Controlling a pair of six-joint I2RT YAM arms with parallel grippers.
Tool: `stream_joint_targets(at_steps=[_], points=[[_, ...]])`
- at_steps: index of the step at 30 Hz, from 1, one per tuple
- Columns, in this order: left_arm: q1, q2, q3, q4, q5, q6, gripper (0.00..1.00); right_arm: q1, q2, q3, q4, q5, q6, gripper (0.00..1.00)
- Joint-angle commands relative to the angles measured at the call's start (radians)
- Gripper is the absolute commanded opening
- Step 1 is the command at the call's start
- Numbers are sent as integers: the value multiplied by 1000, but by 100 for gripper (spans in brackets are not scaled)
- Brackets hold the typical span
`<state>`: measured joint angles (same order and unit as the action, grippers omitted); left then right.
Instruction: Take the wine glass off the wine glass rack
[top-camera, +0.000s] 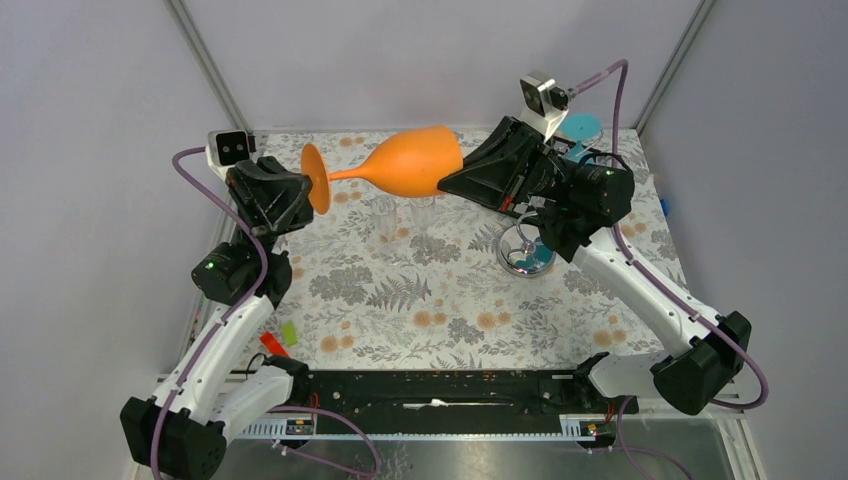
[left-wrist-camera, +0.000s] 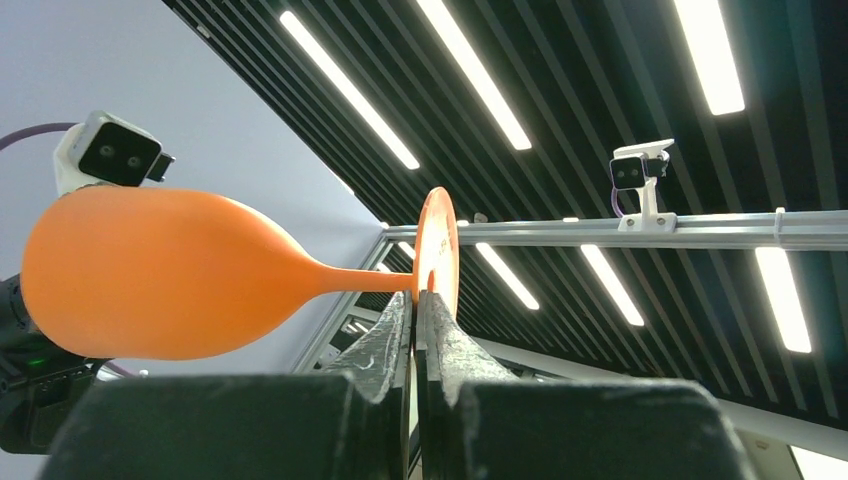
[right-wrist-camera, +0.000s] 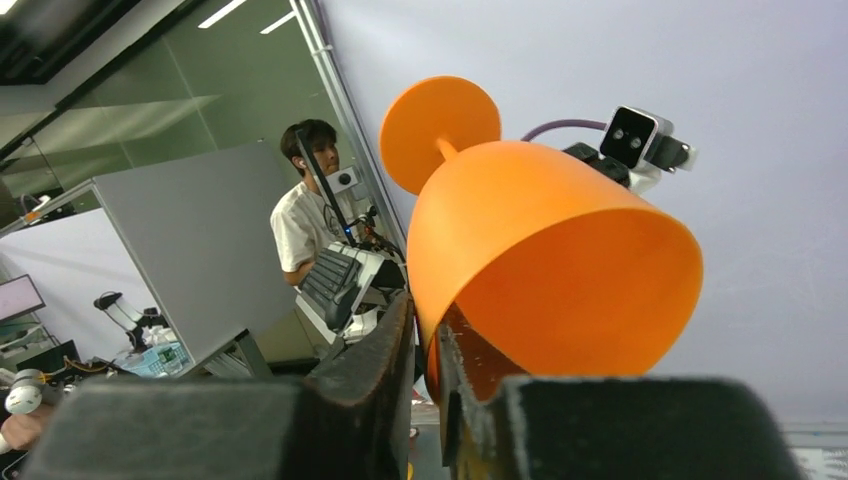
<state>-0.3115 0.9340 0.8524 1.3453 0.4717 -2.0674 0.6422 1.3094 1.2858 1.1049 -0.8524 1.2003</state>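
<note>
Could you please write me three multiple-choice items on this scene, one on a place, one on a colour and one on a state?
1. Where is the wine glass?
A. Hanging on the rack
B. In the air between the left gripper and the right gripper
C. Lying on the table

2. What colour is it?
A. Orange
B. Clear
C. Teal

3. How is the left gripper?
A. Wide open
B. Shut on the glass's foot
C. Out of view

Answers:
1. B, it lies level, well apart from the wine glass rack.
2. A, its bowl, stem and foot are all orange.
3. B, its fingers pinch the foot disc.
</note>
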Motion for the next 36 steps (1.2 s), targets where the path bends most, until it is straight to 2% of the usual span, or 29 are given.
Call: stream_joint_targets(at_steps=[1, 3, 4, 5, 6, 7, 10, 12, 14, 15, 20, 22, 25, 27, 29, 31, 33, 36], points=[[2, -15, 13, 41, 4, 14, 0, 17, -14, 55, 67, -22, 11, 9], [0, -19, 10, 38, 4, 32, 0, 17, -24, 49, 46, -10, -1, 0], [1, -24, 9, 29, 8, 44, 2, 17, -31, 43, 31, -2, -11, 0], [1, -31, 7, 17, 12, 59, 9, 17, -41, 36, 23, 6, -22, 0], [2, -40, 5, 3, 16, 73, 19, 17, -51, 29, 6, 16, -37, 0], [2, -50, 2, -12, 19, 90, 36, 17, -63, 20, -23, 26, -55, 0], [2, -85, -6, -98, 43, 145, 69, 16, -100, 4, -104, 64, -117, 0], [2, -103, -15, -161, 64, 183, 81, 17, -130, -14, -161, 107, -160, 0], [2, -122, -41, -215, 74, 216, 89, 17, -171, -40, -253, 175, -220, 0], [2, -133, -61, -233, 74, 232, 97, 17, -198, -51, -312, 217, -257, 0], [2, -185, -142, -361, 99, 340, 99, 17, -304, -25, -708, 380, -441, 0], [2, -216, -148, -476, 124, 419, 99, 17, -300, 62, -981, 403, -510, 0], [2, -261, -106, -740, 175, 611, 99, 17, -291, 135, -1262, 420, -597, 0], [2, -306, -24, -989, 182, 806, 99, 21, -303, 135, -1360, 445, -625, 0], [2, -346, 68, -1296, 115, 1030, 99, 39, -310, 138, -1442, 485, -656, 0], [2, -377, 143, -1519, 23, 1200, 99, 78, -297, 161, -1529, 529, -700, 0], [2, -397, 196, -1671, -78, 1322, 99, 144, -260, 207, -1639, 598, -763, 0], [2, -420, 237, -1805, -202, 1425, 99, 252, -170, 292, -1791, 732, -842, 0]])
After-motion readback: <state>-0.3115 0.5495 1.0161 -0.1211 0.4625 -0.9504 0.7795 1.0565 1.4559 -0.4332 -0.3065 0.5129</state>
